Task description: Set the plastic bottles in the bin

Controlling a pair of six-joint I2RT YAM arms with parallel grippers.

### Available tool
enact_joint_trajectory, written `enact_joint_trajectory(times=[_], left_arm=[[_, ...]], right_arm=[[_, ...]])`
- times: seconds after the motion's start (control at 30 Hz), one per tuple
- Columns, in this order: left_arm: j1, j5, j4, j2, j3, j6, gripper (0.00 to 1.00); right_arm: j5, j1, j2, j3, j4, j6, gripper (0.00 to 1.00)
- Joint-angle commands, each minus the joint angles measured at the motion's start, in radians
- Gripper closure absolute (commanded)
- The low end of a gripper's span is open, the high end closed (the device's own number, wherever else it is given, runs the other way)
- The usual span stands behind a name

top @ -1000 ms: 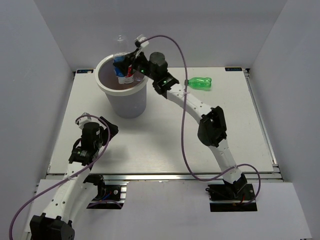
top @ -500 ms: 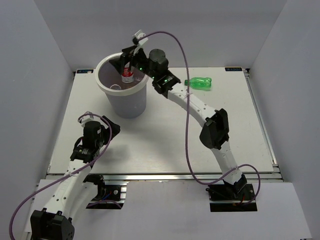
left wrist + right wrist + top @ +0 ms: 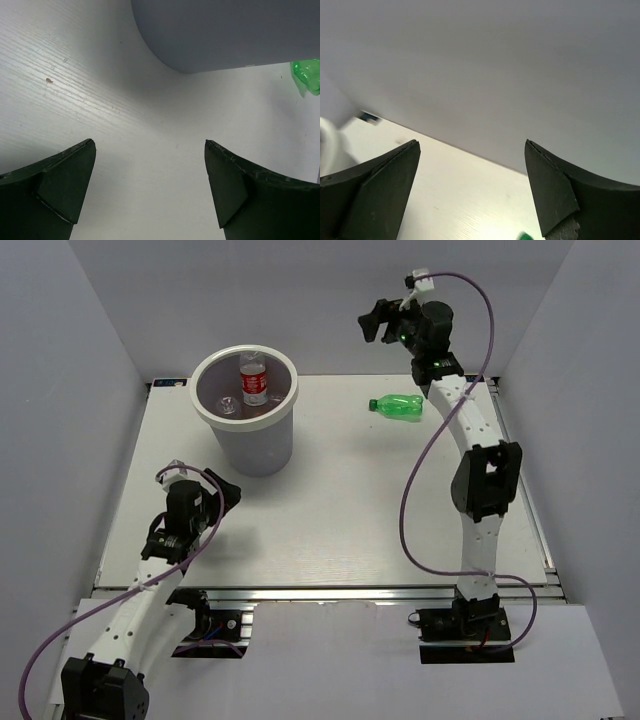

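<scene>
The white bin (image 3: 213, 417) stands at the back left of the table. Inside it a clear plastic bottle with a red label (image 3: 253, 381) leans upright, and a second clear bottle (image 3: 228, 405) lies beside it. A green bottle (image 3: 398, 406) lies on its side on the table at the back right. High above and just behind that bottle, my right gripper (image 3: 376, 320) (image 3: 471, 142) hangs open and empty. The left gripper (image 3: 222, 492) (image 3: 149, 143) is open and empty, low over the table in front of the bin; its view shows the bin wall (image 3: 225, 30) and the green bottle (image 3: 307, 75).
Grey walls enclose the table on three sides, and the right gripper is close to the back wall. Purple cables loop from both arms. A sliver of the bin rim (image 3: 327, 140) shows at the left of the right wrist view.
The right gripper opened over the bin and let go of the blue-labelled bottle, which now sits inside. That arm then swung right, toward the back wall. The left arm barely moved.
</scene>
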Motion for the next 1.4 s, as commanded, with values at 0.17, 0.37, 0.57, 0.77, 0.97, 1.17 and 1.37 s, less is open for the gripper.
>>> enact_joint_trajectory(times=[0.17,0.37,0.57,0.77,0.97,1.17,1.37], left_arm=[[0.000,0.050,0.062,0.064,0.032,0.018,0.02],[0.000,0.053,0.068,0.059,0.032,0.027,0.02],[0.000,0.061,0.065,0.110,0.061,0.043,0.02],[0.000,0.091,0.099,0.136,0.055,0.043,0.02],[0.000,0.210,0.209,0.161,0.033,0.041,0.02],[-0.001,0.220,0.203,0.184,0.047,0.053,0.02],[0.000,0.204,0.192,0.162,0.041,0.050,0.02]], right_arm=[[0.003,-0.091,0.342,0.200,-0.104,-0.043,0.11],[0.042,-0.131,0.428,0.212,-0.044,-0.135,0.11],[-0.101,-0.166,0.463,0.216,-0.131,-0.159,0.11],[-0.241,-0.174,0.408,0.171,-0.339,-0.341,0.11],[-0.201,-0.175,0.409,0.173,-0.504,-0.513,0.11],[-0.287,-0.174,0.354,0.088,-0.578,-0.572,0.11],[-0.201,-0.174,0.301,-0.031,-0.578,-0.593,0.26]])
